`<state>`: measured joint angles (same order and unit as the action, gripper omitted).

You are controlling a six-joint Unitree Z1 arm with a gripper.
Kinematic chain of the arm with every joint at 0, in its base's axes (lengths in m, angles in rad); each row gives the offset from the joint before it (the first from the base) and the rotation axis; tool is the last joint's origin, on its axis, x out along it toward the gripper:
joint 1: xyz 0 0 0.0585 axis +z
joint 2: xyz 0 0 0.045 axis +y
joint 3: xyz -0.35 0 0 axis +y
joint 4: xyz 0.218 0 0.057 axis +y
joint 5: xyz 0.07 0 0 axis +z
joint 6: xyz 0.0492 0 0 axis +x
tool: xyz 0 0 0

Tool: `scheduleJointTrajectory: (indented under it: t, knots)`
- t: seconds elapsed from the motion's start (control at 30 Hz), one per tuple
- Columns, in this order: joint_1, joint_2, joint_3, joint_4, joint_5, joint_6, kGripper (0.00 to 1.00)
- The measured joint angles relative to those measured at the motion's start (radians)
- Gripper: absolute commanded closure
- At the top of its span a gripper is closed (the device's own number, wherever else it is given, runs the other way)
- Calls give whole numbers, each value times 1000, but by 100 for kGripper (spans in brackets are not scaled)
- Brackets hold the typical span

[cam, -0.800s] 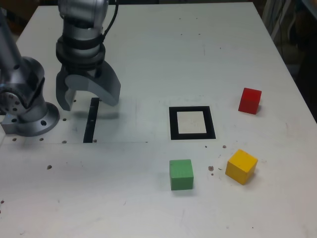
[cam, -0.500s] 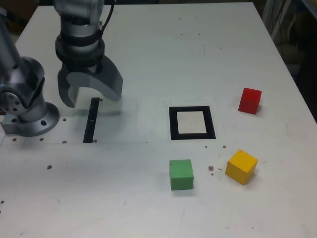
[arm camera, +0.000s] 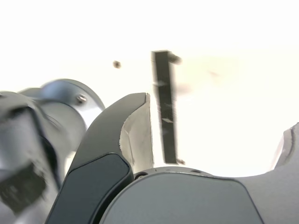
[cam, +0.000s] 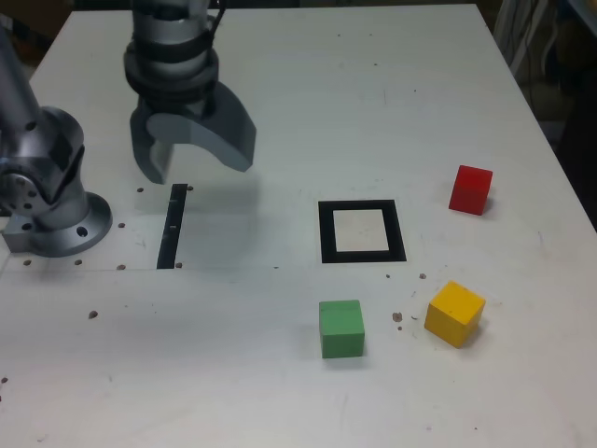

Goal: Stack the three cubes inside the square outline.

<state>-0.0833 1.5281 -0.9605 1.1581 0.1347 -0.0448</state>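
The jaws of the gripper (cam: 202,166) stand wide apart, and between them nothing is held. In the wrist view one jaw rises near the middle, and the other is only partly seen at the picture's edge. The gripper hangs above the table (cam: 280,373), near the black strip (cam: 173,227) and the arm's base (cam: 61,224), well apart from every cube.

Farther out, toward the exterior view's right, the square outline (cam: 400,245) lies flat, and no cube is inside it. The green cube (cam: 341,329) sits just below it in this view. The yellow cube (cam: 454,314) is lower and more to the right, turned at an angle. The red cube (cam: 470,189) stands right of the outline, a little higher.

I judge that the work is at its beginning, with the first pick to come. If the jaws go down without turning to match the yellow cube, they could catch its corners and push it away. The wrist view is very bright and shows no cube, so a bad aim is possible. A first cube placed off the centre could make the stack lean, and a late opening could pull it over.
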Motion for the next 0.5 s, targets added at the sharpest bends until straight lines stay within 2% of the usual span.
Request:
scheduleJointTrajectory:
  t: [0.17, 0.33, 0.5]
  knots:
    - [-36, 95, -159, 102, -13, 10, 3]
    - [-37, 202, -319, 170, -28, 39, 3]
    - [-37, 311, -477, 243, 9, 84, 3]
